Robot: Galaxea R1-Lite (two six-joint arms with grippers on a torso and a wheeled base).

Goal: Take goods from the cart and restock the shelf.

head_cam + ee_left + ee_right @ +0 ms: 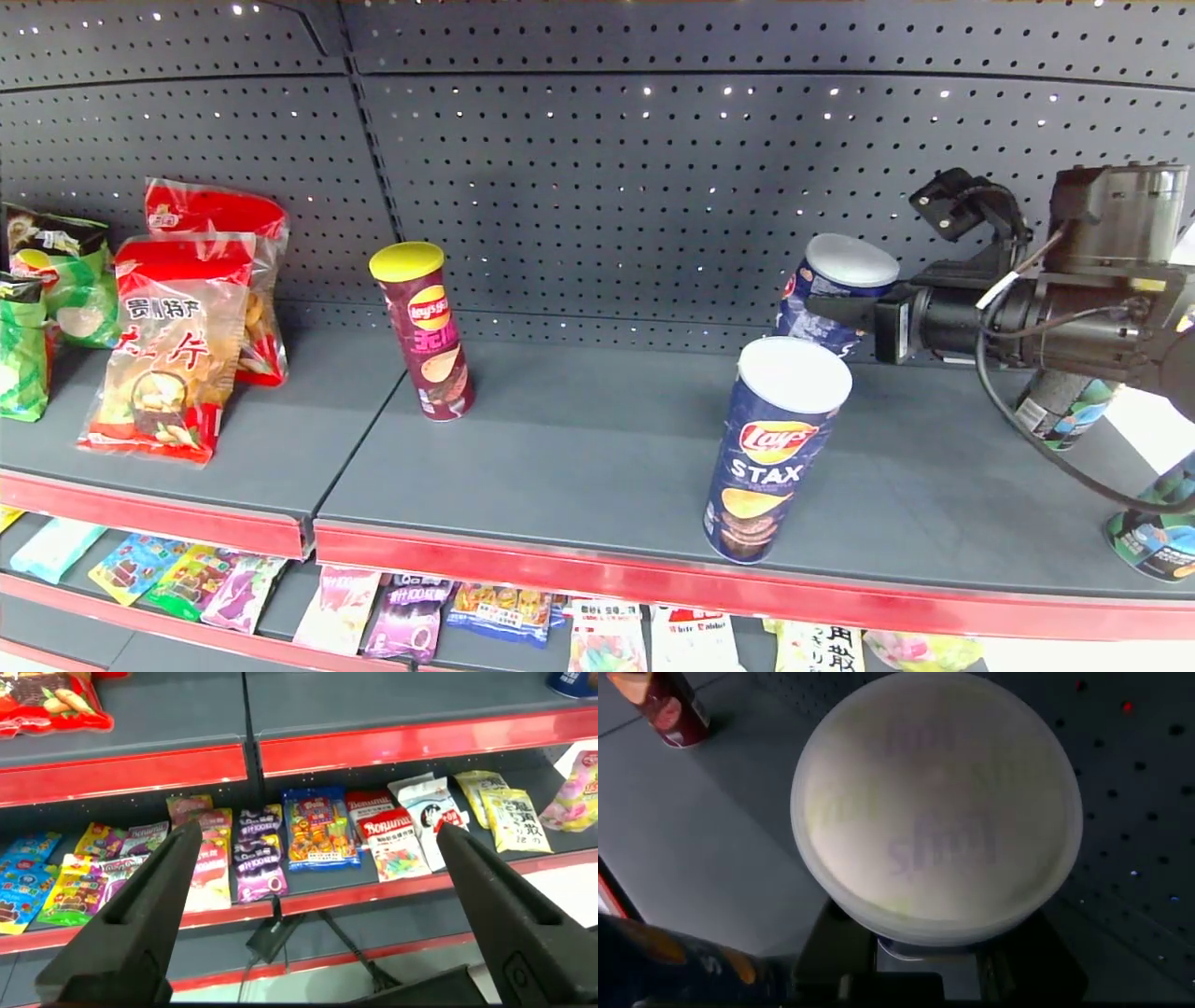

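Observation:
A blue chips can with a white lid (834,291) is tilted above the back of the grey shelf (579,457), and my right gripper (845,315) is shut on it from the right. In the right wrist view its lid (938,845) sits close to the camera. A second blue can (775,448) stands just in front, near the shelf's red front edge. Further left stands a maroon can with a yellow lid (425,331). My left gripper (318,831) is open and holds nothing, out in front of the lower shelves of snack packets (322,831).
Red snack bags (173,345) and green bags (28,327) fill the shelf's left end. Two more cans (1064,406) (1158,532) stand at the far right under my arm. A pegboard wall (653,187) closes the back. Packets (411,611) line the shelf below.

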